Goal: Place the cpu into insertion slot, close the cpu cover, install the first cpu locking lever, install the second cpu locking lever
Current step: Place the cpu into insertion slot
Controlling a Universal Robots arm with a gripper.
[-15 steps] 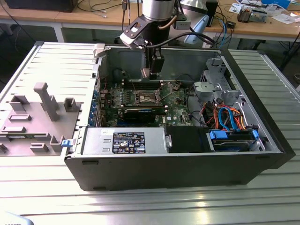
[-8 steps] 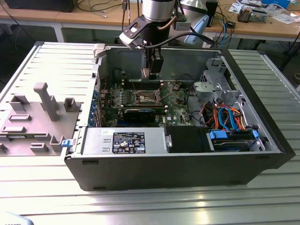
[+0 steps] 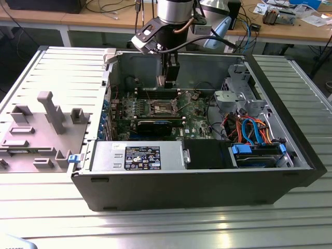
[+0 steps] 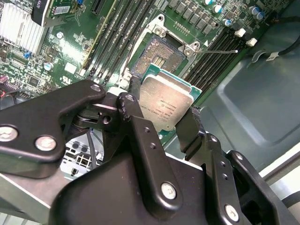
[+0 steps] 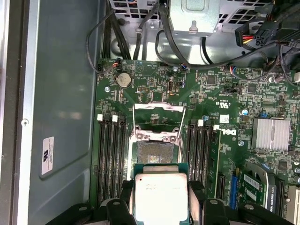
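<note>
The cpu (image 4: 166,105) is being gripped by its edges, clamped between the fingers (image 4: 136,122) of the gripper (image 3: 167,82). The gripper is being seen at the upper centre of the exterior view, inside the open computer case (image 3: 181,189). The chip is being held near the insertion slot (image 5: 153,152), not yet seated. The cpu cover (image 5: 158,107) is being shown raised, open.

Silvery square cpu (image 5: 161,199), green-edged, clamped at two opposite edges, raised clear of insertion slot (image 5: 154,152). Slot dark, silver-rimmed, bare, at 6 o'clock of cpu in exterior view. Thin cpu cover (image 5: 158,107) swung open.
</note>
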